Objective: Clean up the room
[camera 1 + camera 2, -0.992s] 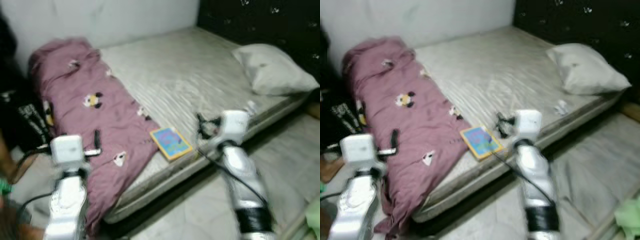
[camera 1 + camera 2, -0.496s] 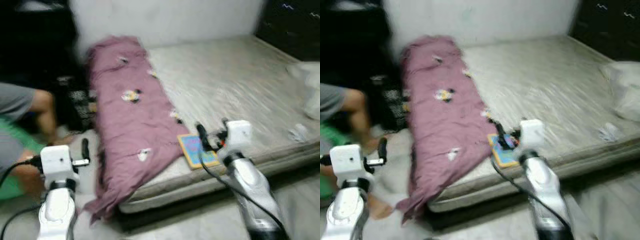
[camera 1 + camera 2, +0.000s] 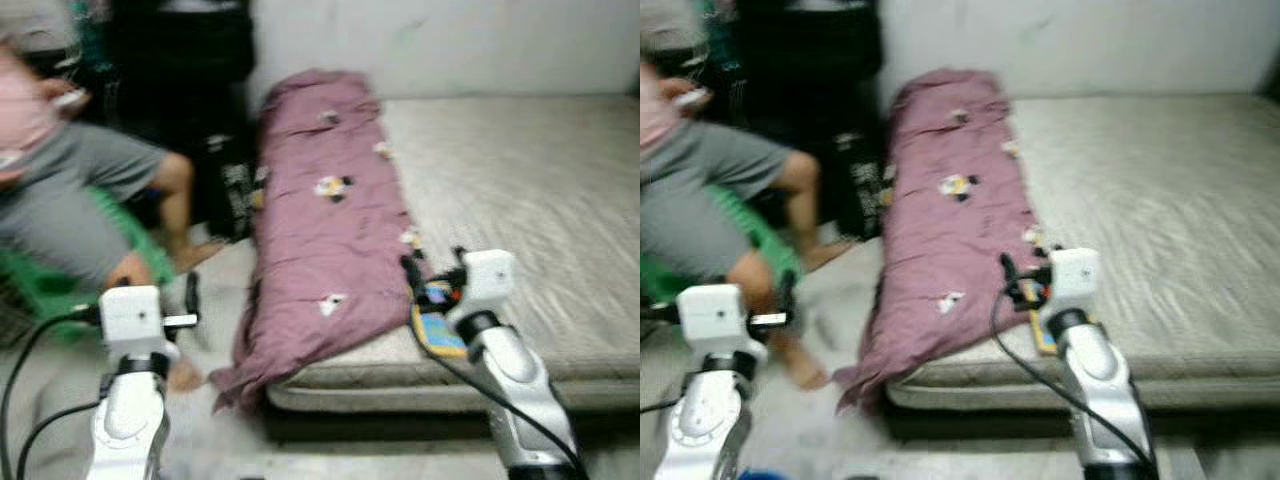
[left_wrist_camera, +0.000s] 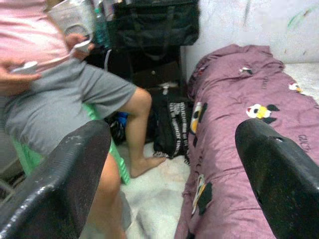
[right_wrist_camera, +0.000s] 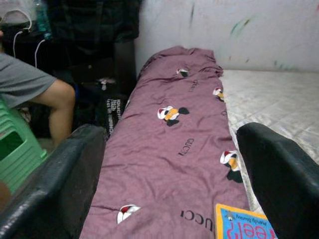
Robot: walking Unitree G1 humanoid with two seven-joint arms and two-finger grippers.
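— Blanket (image 3: pixel 330 215) first: what is it like, and where does it lie?
— Soft mauve cloth, rumpled, printed with small cartoon figures. It runs as a long roll along the mattress's (image 3: pixel 520 190) left edge, its near end spilling over the corner toward the floor (image 3: pixel 215 290).
— And nearest the robot?
— The right hand (image 3: pixel 410 272) hovers over the blanket's near end, its two thick black fingers (image 5: pixel 279 184) spread wide and pinching nothing. Just beside it a flat, square-cornered book (image 5: pixel 244 222) with a bright blue and yellow cover lies on the mattress, touching the blanket's hem.
— The left hand?
— The left hand (image 3: pixel 190 295) is held over the floor, fingers (image 4: pixel 55 174) also spread and empty.
— Any open room?
— A pale strip of floor runs between the bed and a seated person (image 3: pixel 80 190) on a green plastic stool (image 5: pixel 15 149); their bare foot (image 4: pixel 147 164) rests on it. Dark bags (image 4: pixel 154 30) are stacked against the wall beyond.
— The mattress itself?
— Grey, quilted in ribbed lines, bare to the right of the blanket and running back to a white wall (image 3: pixel 450 45).
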